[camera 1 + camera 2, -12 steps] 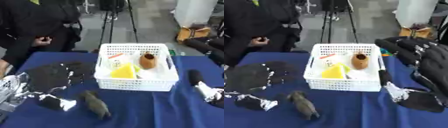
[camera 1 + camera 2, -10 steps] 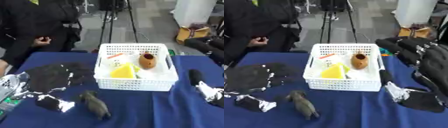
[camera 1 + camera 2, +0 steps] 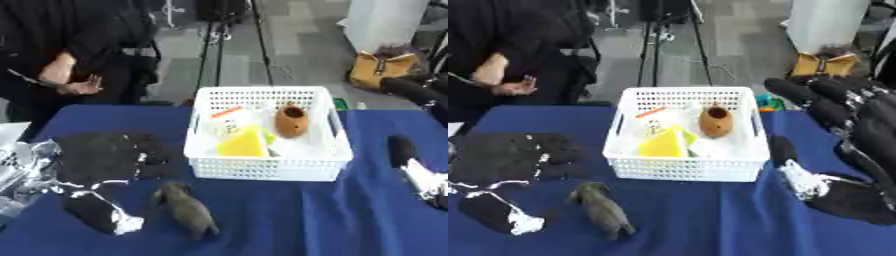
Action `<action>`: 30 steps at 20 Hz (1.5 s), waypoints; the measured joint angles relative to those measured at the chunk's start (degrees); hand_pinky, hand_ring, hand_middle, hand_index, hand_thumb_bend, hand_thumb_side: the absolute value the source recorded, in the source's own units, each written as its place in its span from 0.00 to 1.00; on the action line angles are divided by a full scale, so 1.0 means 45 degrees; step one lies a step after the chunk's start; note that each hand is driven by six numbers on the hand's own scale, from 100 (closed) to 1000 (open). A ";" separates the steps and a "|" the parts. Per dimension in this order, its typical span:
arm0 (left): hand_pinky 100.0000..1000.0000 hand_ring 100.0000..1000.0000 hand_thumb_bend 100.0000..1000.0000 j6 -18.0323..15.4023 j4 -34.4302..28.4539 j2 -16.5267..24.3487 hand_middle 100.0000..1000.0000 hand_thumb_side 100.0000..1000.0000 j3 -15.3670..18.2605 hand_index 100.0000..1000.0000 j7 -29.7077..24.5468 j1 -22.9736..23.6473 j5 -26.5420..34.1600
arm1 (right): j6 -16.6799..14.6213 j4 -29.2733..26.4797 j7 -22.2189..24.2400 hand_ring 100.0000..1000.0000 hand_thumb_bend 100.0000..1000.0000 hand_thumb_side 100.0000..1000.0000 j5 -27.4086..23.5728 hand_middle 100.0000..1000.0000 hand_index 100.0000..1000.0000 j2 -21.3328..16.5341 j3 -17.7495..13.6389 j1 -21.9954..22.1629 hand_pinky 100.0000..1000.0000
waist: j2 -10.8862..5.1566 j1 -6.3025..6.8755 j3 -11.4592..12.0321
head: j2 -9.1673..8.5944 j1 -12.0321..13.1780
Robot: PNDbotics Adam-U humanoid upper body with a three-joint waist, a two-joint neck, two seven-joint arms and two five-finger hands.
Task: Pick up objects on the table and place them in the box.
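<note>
A white slotted basket (image 3: 262, 172) stands mid-table on the blue cloth. In it lie a yellow wedge (image 3: 241, 145), a brown rounded object (image 3: 290, 121) and some white and orange pieces. In front of it, to the left, a grey-brown toy animal (image 3: 188, 212) lies on the cloth. My left hand (image 3: 101, 155) is spread open at the left, its thumb just left of the toy and apart from it. My right hand (image 3: 868, 135) hovers open to the right of the basket, holding nothing.
The blue table (image 3: 289, 220) has bare cloth in front of the basket and toward the right. Behind its far edge stand tripod legs (image 3: 210, 45), and a yellow bag (image 3: 381, 70) sits on the floor.
</note>
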 measured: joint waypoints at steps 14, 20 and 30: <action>1.00 1.00 0.25 0.0034 -0.0001 0.0030 1.00 1.00 -0.0266 1.00 -0.0543 -0.0680 -0.0040 | 0.0088 -0.0002 0.0004 0.75 0.00 1.00 -0.0058 0.76 0.97 -0.0085 -0.0051 0.0054 0.63 | 0.0007 0.0058 -0.0129 | -0.0004 -0.0019; 1.00 1.00 0.46 0.0598 -0.0002 0.0322 1.00 1.00 -0.0838 1.00 -0.2244 -0.1179 0.0223 | 0.0126 -0.0002 -0.0034 0.74 0.00 1.00 -0.0147 0.76 0.97 -0.0114 -0.0054 0.0112 0.63 | 0.0009 0.0127 -0.0200 | -0.0007 -0.0022; 1.00 1.00 0.51 0.1097 -0.0013 0.0867 1.00 1.00 -0.1649 1.00 -0.2743 -0.2115 0.0846 | 0.0247 -0.0002 -0.0133 0.73 0.00 1.00 -0.0321 0.74 0.95 -0.0214 -0.0053 0.0233 0.62 | 0.0005 0.0326 -0.0196 | -0.0008 -0.0082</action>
